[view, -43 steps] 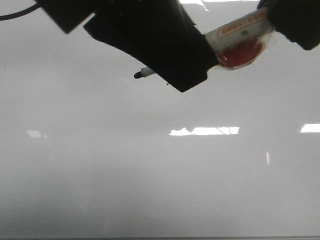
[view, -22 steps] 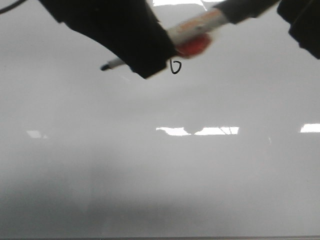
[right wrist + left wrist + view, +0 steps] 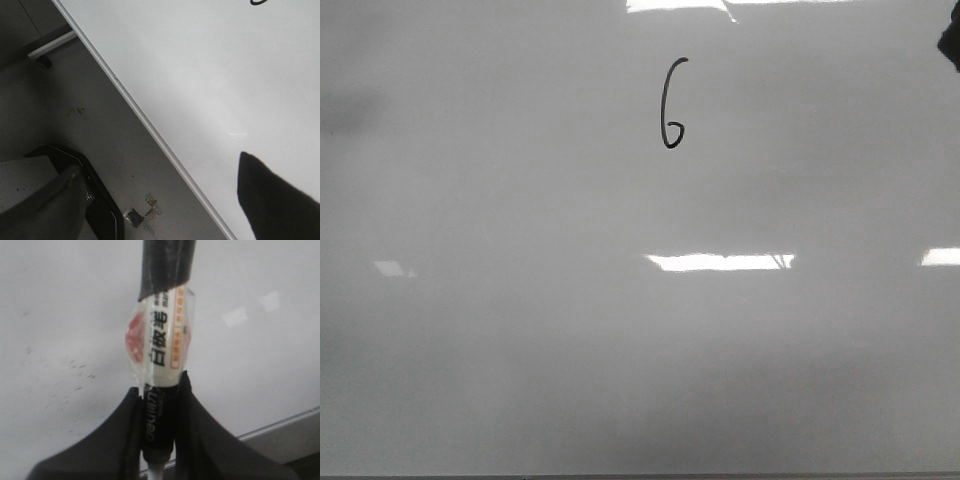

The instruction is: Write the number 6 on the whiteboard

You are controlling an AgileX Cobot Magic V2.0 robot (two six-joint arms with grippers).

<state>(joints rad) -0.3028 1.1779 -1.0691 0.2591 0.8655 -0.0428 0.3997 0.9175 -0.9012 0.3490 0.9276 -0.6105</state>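
The number 6 point(image 3: 670, 104) sits on the whiteboard point(image 3: 640, 350) toward the far edge, a bit right of centre in the front view: thin black line, tall and narrow, small closed loop at its base. Bright rectangular reflections lie on the board nearer than the digit and at the far edge. A dark bit of robot shows at the far right corner point(image 3: 951, 38); can't tell which part. Left wrist view: left gripper point(image 3: 159, 440) has its jaws closed on a marker point(image 3: 159, 355), black fingers point(image 3: 120, 435) pressing both sides of the black barrel w/ white lettering; above them a white label w/ black characters and a reddish patch under clear tape, then a black cap end. The board behind the marker carries faint dark specks. Right wrist view: right gripper point(image 3: 175, 200) w/ fingers well apart, nothing between them, one finger point(image 3: 275, 195) over the board, the other point(image 3: 45, 205) off the board's edge over a grey surface point(image 3: 90, 115); a small part of a black stroke point(image 3: 260, 2) shows at the frame edge.
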